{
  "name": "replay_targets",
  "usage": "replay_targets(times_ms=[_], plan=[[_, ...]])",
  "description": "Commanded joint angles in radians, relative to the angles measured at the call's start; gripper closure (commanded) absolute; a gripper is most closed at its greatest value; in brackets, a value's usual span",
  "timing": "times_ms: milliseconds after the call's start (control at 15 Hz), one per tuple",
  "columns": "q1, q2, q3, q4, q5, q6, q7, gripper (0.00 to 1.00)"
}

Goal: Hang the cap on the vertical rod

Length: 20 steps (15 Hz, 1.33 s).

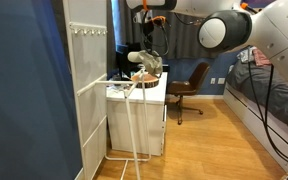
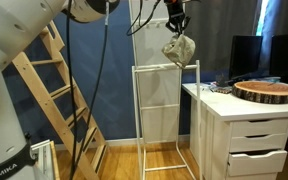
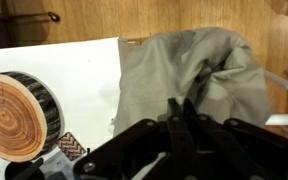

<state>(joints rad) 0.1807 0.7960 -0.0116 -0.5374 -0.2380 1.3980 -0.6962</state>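
A grey-green cap [image 3: 189, 70] hangs from my gripper [image 3: 180, 108], whose fingers are shut on its fabric. In both exterior views the cap [image 2: 178, 51] [image 1: 148, 66] is held in the air above the top of a white metal rack with vertical rods [image 2: 166, 110] [image 1: 134, 125]. In an exterior view the gripper [image 2: 176, 28] sits just above the cap, over the rack's right upright. The cap does not touch the rack as far as I can tell.
A white drawer cabinet [image 2: 252, 135] stands next to the rack, with a round wood slice [image 2: 266, 91] [image 3: 9, 115] on top. A wooden ladder [image 2: 59, 95] leans at the left. An office chair [image 1: 190, 90] stands behind on the wooden floor.
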Motion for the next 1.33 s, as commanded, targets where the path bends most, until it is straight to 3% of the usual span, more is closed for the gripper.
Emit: replay_targets(times_ms=[0,133,200,533,933,1267], plan=[[0.002,0.089,-0.014,0.15,-0.015,0.043,0.034,0.98],[0.005,0.119,-0.024,0.183,-0.016,0.102,0.057,0.98],[0.005,0.079,-0.028,0.098,-0.015,0.174,0.078,0.98],[0.007,0.098,-0.061,0.088,-0.03,0.37,0.141,0.98],[0.012,0.108,-0.067,0.07,-0.028,0.448,0.151,0.98],[0.021,0.152,-0.099,0.12,-0.062,0.497,0.197,0.98]])
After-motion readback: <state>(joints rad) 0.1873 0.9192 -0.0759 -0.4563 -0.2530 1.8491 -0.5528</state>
